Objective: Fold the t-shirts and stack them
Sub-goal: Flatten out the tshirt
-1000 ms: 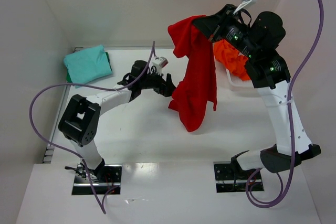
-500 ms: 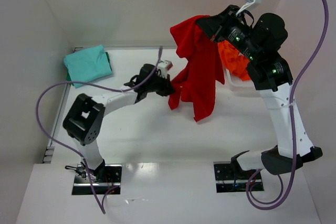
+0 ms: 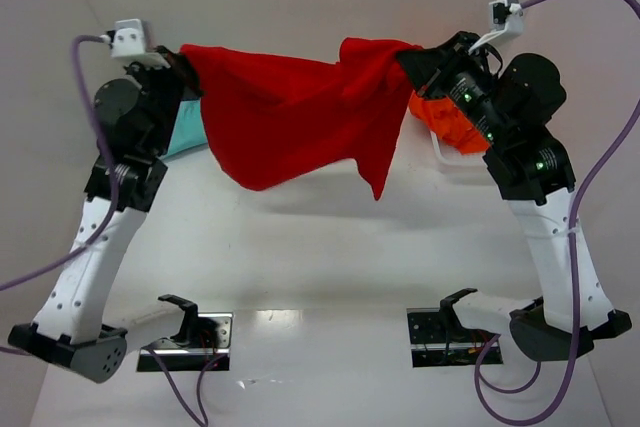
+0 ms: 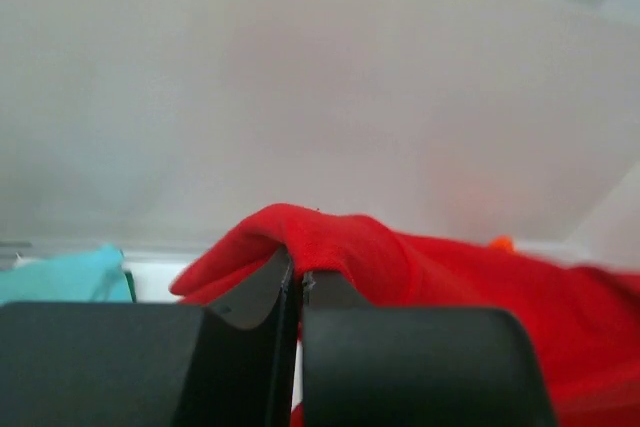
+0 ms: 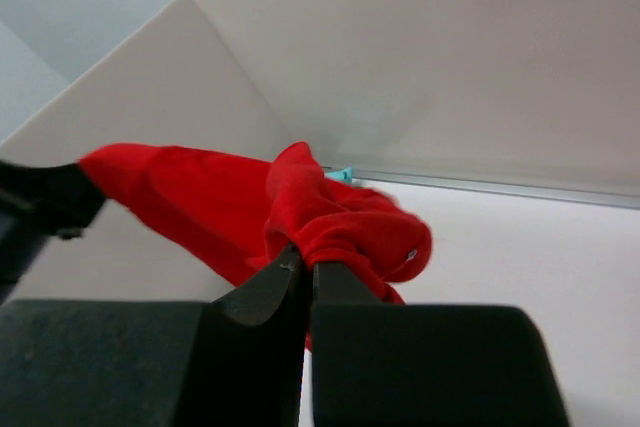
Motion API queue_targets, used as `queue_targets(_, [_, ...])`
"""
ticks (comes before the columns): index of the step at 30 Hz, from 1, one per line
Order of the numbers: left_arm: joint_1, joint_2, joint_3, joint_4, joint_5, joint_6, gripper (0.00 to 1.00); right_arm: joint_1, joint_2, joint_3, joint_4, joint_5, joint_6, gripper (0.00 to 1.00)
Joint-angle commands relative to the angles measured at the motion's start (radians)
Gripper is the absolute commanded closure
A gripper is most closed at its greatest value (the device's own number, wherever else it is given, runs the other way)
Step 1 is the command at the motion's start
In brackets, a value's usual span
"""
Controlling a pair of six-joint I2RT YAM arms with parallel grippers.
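Three t-shirts (red shirt (image 3: 290,117), teal shirt (image 3: 188,137), orange shirt (image 3: 445,119)); two arms (image 3: 100,237) (image 3: 550,227).

High rear camera looks down — close wrist cameras share the red t-shirt (image 4: 400,257).

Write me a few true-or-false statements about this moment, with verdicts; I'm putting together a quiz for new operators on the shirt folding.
1. The left gripper and right gripper are both shut on the red t-shirt. True.
2. The red t-shirt lies flat on the table. False: it hangs stretched between the two grippers, above the table.
3. The left gripper holds the teal t-shirt. False: the teal t-shirt lies ungripped at the far left, mostly hidden behind the left arm and the red cloth.
4. The orange t-shirt sits by the right arm, and neither gripper holds it. True.
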Motion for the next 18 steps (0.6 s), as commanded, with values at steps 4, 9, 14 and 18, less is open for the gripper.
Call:
queue_targets(4, [-0.001, -0.139, 0.060, -0.019, -0.153, 0.073, 1.00, 0.006, -0.051, -0.018, 0.049, 0.049, -0.026, 1.00])
queue_targets(9, [-0.001, -0.182, 0.060, -0.008, -0.182, 0.073, 1.00, 0.006, -0.072, -0.027, 0.040, 0.077, -0.026, 1.00])
queue_targets(14, [-0.001, -0.182, 0.079, -0.019, -0.182, 0.093, 1.00, 0.006, -0.081, -0.045, 0.040, 0.086, -0.026, 1.00])
queue_targets(18, [-0.001, -0.182, 0.079, -0.019, -0.182, 0.093, 1.00, 0.006, -0.090, -0.059, 0.040, 0.086, -0.026, 1.00])
